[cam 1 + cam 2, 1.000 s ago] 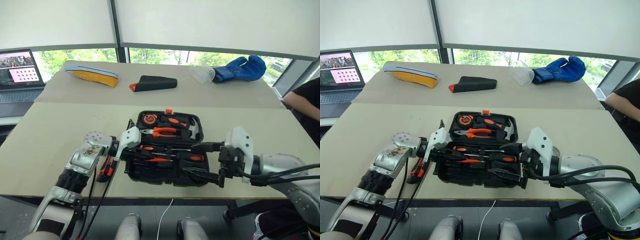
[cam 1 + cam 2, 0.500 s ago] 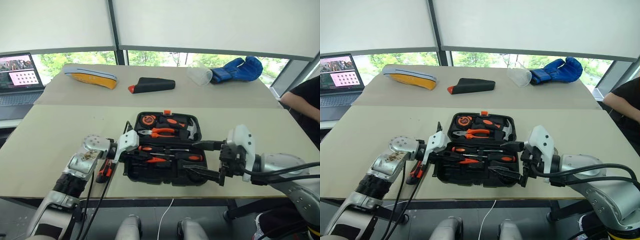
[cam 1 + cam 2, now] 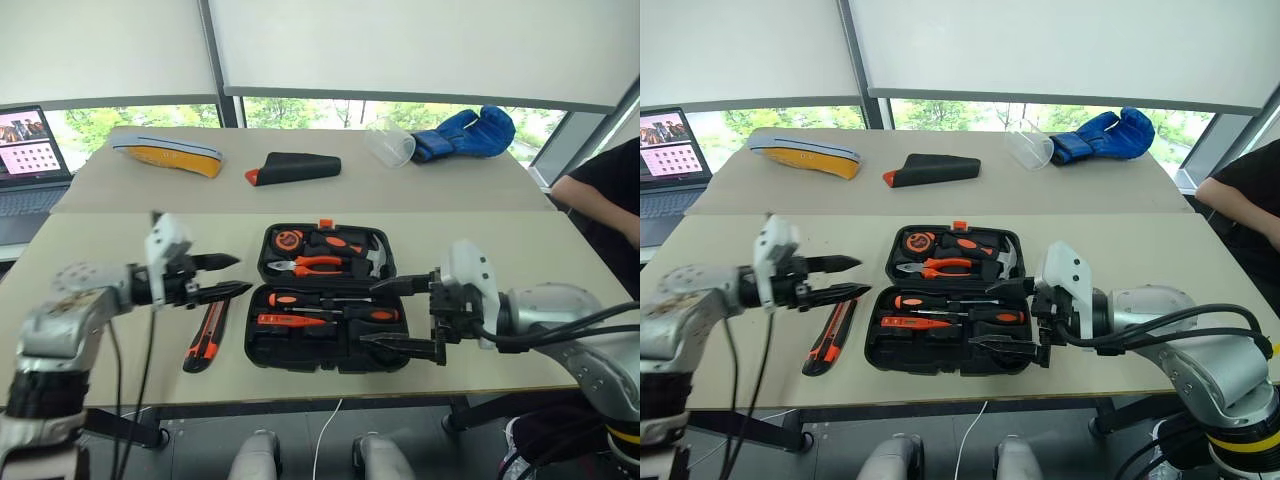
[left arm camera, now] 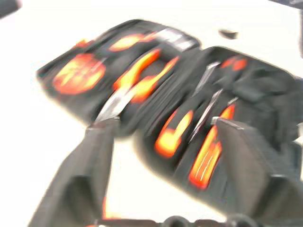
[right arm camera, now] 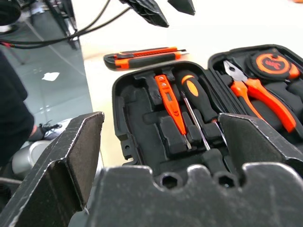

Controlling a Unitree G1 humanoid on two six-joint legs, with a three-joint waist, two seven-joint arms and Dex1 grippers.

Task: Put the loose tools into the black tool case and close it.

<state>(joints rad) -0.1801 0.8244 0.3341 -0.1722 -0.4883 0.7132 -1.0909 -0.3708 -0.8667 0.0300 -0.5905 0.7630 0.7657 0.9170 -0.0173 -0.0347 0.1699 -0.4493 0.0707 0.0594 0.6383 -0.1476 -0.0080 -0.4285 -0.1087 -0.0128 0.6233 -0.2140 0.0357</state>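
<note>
Black tool case (image 3: 325, 300) lies open on the counter (image 3: 100, 270), centre-near. Two screwdrivers (image 3: 340, 308) and tester (image 3: 290, 320) sit in its near half. Utility knife (image 3: 204, 335) lies loose just left of the case. Left tool (image 3: 225, 277) above the knife, jaws apart, empty. Right tool (image 3: 395, 315) at the case's right edge, wide open, empty.

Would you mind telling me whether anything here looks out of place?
Yes: the utility knife lies loose on the table, left of the open tool case, while the other tools sit in their slots.
</note>
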